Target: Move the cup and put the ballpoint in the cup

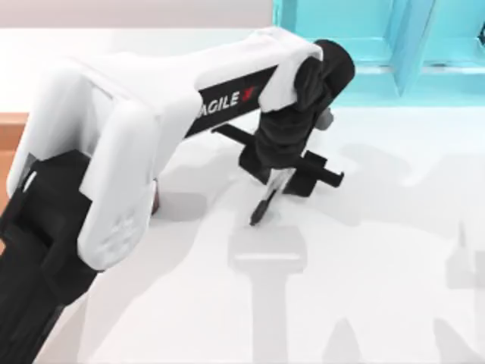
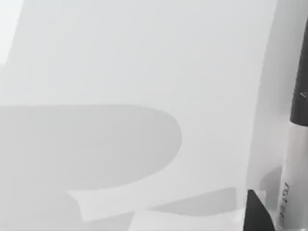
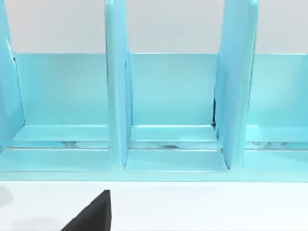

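The left arm is reaching across the white desk (image 1: pixel 394 250) from the top view's left, and its left end effector (image 1: pixel 276 186) is hanging near the middle of the desk, toward the far side. The end effector is gripping the ballpoint (image 1: pixel 265 201), which is pointing down and tilting slightly, its black tip sitting just above or at the desk surface; contact is not something the pictures settle. In the left wrist view the ballpoint (image 2: pixel 292 163) is running along one edge of the frame, showing a black upper part and a grey-white barrel with small print, with a dark finger (image 2: pixel 255 214) beside it.

A sliver of reddish-brown, likely the cup (image 1: pixel 155 203), is peeking out beside the left arm's white housing, mostly hidden beneath it.

A turquoise rack (image 1: pixel 379 38) with upright dividers is standing at the far side of the desk, right of centre. The right wrist view is facing this rack (image 3: pixel 168 110), looking into its compartments.
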Robot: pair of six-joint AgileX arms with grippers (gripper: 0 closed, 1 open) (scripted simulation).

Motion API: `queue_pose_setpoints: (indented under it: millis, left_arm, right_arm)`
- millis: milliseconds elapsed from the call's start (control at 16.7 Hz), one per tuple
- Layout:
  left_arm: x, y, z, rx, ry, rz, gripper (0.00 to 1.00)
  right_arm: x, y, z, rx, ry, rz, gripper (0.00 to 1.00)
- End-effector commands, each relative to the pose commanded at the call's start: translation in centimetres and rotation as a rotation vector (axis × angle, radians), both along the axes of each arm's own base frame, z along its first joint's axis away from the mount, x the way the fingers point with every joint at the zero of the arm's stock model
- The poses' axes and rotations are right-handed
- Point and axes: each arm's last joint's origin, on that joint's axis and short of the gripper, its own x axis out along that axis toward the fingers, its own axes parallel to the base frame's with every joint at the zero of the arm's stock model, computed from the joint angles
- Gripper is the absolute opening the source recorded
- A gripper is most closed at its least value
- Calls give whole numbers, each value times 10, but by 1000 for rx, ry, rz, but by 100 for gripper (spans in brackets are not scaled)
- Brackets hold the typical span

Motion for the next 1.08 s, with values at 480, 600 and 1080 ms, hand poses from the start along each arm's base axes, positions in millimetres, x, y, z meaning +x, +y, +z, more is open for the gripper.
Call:
queue_pose_setpoints:
  millis: [480,600,1080]
  left_arm:
    - [-8,-10,32,-83,-17,1,0]
    - [-21,-14,39,-72,-4,-3,0]
    - [-100,-7,129,-89,-22,1,0]
  right_arm:
    - [0,0,0,0,0,0,100]
    - [0,0,0,0,0,0,100]
    - [0,0,0,0,0,0,100]
